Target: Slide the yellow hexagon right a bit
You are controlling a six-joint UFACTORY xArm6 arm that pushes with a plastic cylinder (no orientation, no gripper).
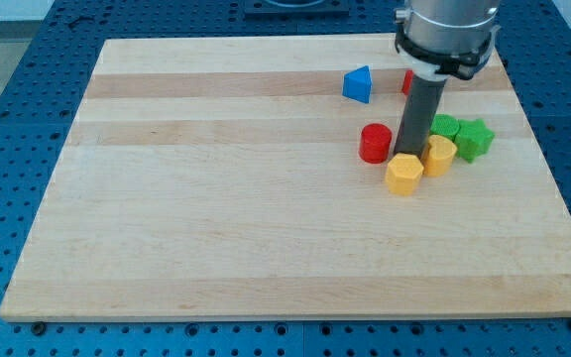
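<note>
My tip (410,155) sits just behind yellow hexagon (403,174), low over the table; for rightward push, needs hexagon's left side. Tool: plain rod, no jaws.

Wooden board (246,218) carries red (374,143), blue (358,84), yellow (403,174), seemingly green blocks (474,139).

1. This looks like a robotics lab or test bench, not a home or a shop.
2. A pale wooden board (266,218) lies flat on a blue metal table (28,59) drilled with a regular grid of mounting holes, visible from 7 to 11 o'clock.
3. At 1 o'clock, a grey industrial arm housing (446,30) descends over the board.
</note>
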